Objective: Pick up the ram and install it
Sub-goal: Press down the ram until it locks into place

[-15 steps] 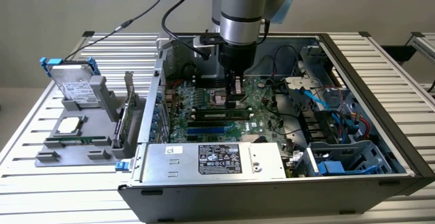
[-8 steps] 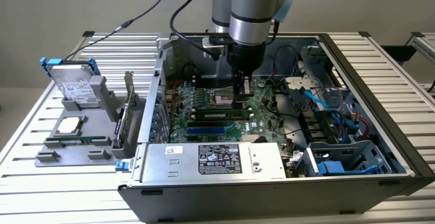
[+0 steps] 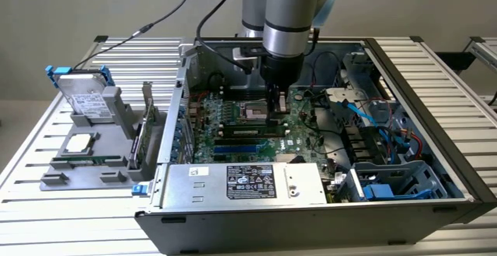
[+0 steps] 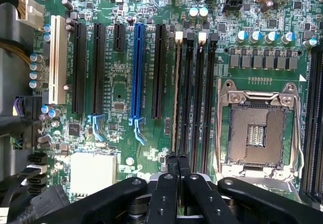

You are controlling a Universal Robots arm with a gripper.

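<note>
The ram [image 4: 176,98] shows edge-on as a thin tan line standing in the memory slot closest to the black expansion slots on the green motherboard [image 4: 121,88]. In the exterior view the ram [image 3: 247,131] is a long dark stick lying along the slots inside the open computer case [image 3: 435,122]. My gripper [image 4: 177,164] is at one end of the ram, its two black fingers [image 4: 170,169] drawn close together with the ram's edge running in between them. In the exterior view my gripper [image 3: 276,112] reaches straight down to the board beside the processor socket [image 3: 256,112].
The empty processor socket [image 4: 255,133] lies next to the memory slots. A blue expansion slot [image 4: 137,72] and a white one [image 4: 58,57] lie further off. The power supply [image 3: 248,183] fills the case's front. Outside, a grey fixture [image 3: 85,151] holds a hard drive [image 3: 85,96], an upright card [image 3: 146,125] and a green strip [image 3: 81,160].
</note>
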